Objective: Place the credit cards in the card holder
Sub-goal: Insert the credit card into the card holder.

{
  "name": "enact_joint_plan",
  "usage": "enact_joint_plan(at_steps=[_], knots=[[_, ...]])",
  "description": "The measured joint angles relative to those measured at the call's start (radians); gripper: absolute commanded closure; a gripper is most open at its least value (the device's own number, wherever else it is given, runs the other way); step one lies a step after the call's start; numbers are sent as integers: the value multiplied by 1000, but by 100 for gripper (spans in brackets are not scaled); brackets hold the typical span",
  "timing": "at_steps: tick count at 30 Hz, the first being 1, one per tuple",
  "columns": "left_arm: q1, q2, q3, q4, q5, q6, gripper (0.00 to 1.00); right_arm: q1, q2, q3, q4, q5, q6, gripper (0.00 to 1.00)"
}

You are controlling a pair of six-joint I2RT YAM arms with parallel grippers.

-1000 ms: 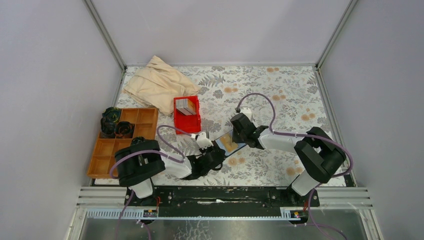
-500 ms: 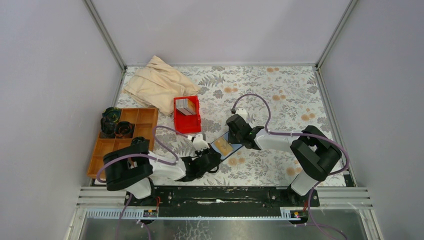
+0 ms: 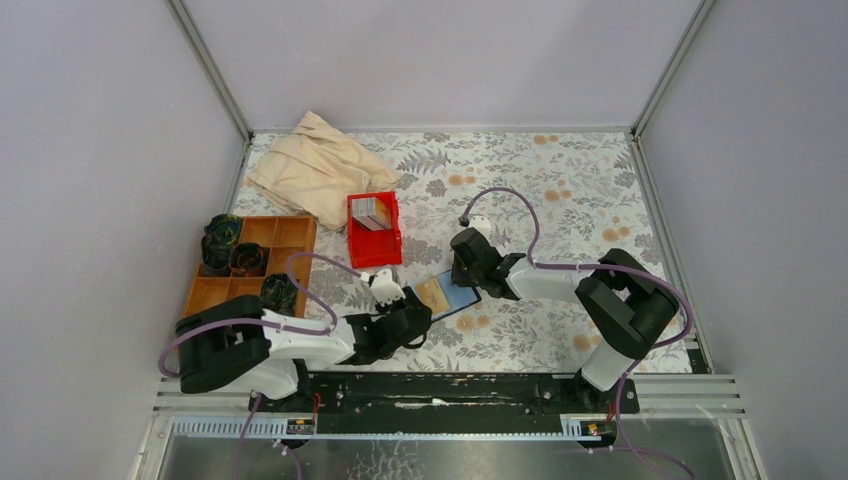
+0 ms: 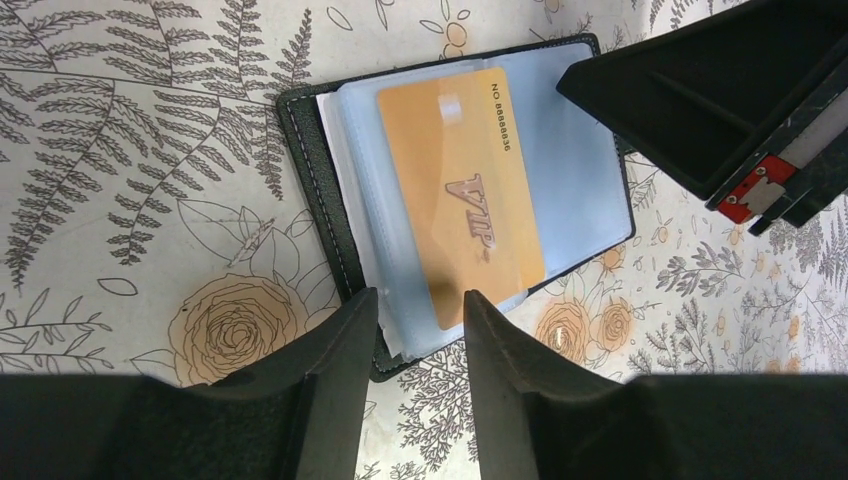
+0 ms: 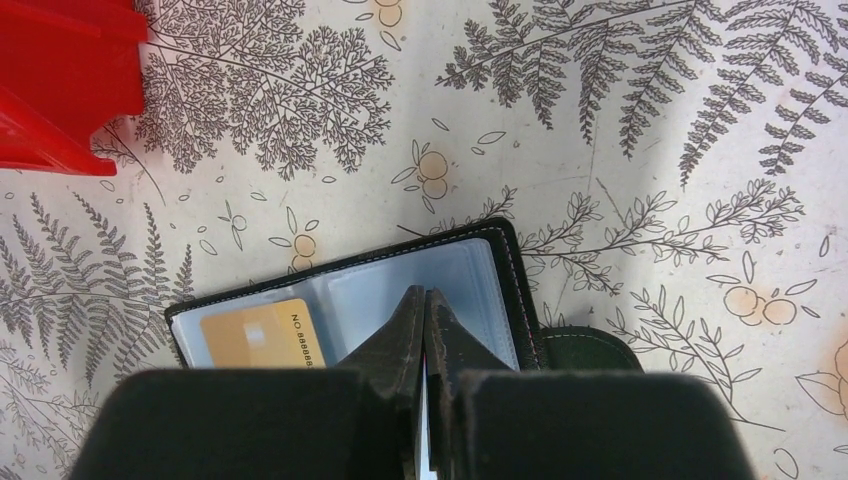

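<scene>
The card holder (image 3: 445, 296) lies open on the floral table between the two grippers, with a tan VIP card (image 4: 460, 190) inside one of its clear sleeves (image 5: 400, 290). My left gripper (image 4: 418, 305) is open, its jaws either side of the wallet's near edge (image 3: 405, 318). My right gripper (image 5: 425, 300) is shut, with its tips on the sleeve pages (image 3: 470, 272). A thin strip of the pale sleeve shows between its fingers. More credit cards (image 3: 373, 212) stand in the red bin.
The red bin (image 3: 374, 240) sits just behind the wallet and shows in the right wrist view (image 5: 60, 80). A brown compartment tray (image 3: 215, 300) with dark objects lies at the left. A crumpled beige cloth (image 3: 315, 170) lies at the back left.
Both grippers and the open wallet have shifted a little to the left. The left arm's body has swung further left and lower.
</scene>
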Motion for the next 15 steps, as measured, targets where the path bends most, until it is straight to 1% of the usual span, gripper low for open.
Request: enact_joint_plan(at_steps=[6, 9, 12, 15], knots=[[-4, -30, 1, -51, -3, 3, 53, 1, 6, 0, 13, 0, 0, 100], [-4, -56, 1, -121, -12, 8, 53, 1, 10, -1, 24, 1, 0, 100], [-4, -92, -5, -187, -21, 4, 54, 3, 10, -2, 29, 2, 0, 100], [-4, -137, -37, -215, -36, -14, 57, 6, 10, -3, 30, 5, 1, 100]])
